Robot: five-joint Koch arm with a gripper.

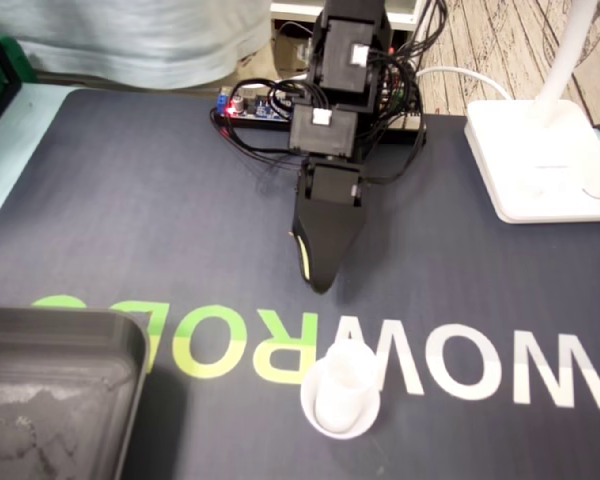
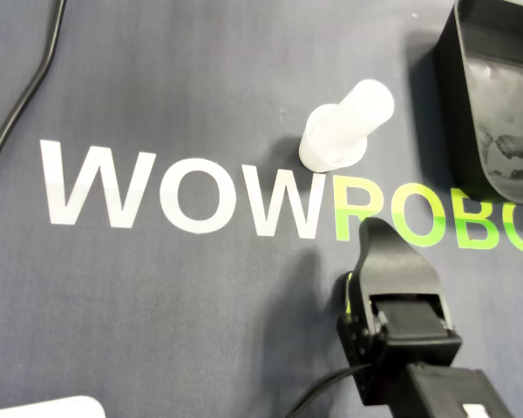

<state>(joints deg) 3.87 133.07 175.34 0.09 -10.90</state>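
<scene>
Overhead view: the gripper [image 2: 379, 228] is seen part open and empty, near the white cylinder [image 2: 342, 131] standing upright ahead of it on the worktop [image 2: 157, 331] — nothing is grasped, so approach and pickup are judged outstanding.

The fixed view stands in front of the arm, raised and tilted down. It faces the arm's base across the dark grey mat [image 1: 130, 200], so the white and green lettering [image 1: 430, 365] printed on the mat reads upside down. The overhead view hangs nearer and looks down from the arm's own side. There the lettering [image 2: 183, 200] reads upright and the black gripper [image 2: 379, 228] enters from the bottom edge. The two views are turned half a circle against each other. Both share the black gripper [image 1: 320, 285], the lettering, the white plastic tube on a round flared foot [image 1: 342, 390] [image 2: 340, 131] and a corner of the black plastic tray [image 1: 70, 318] [image 2: 458, 87].
</scene>
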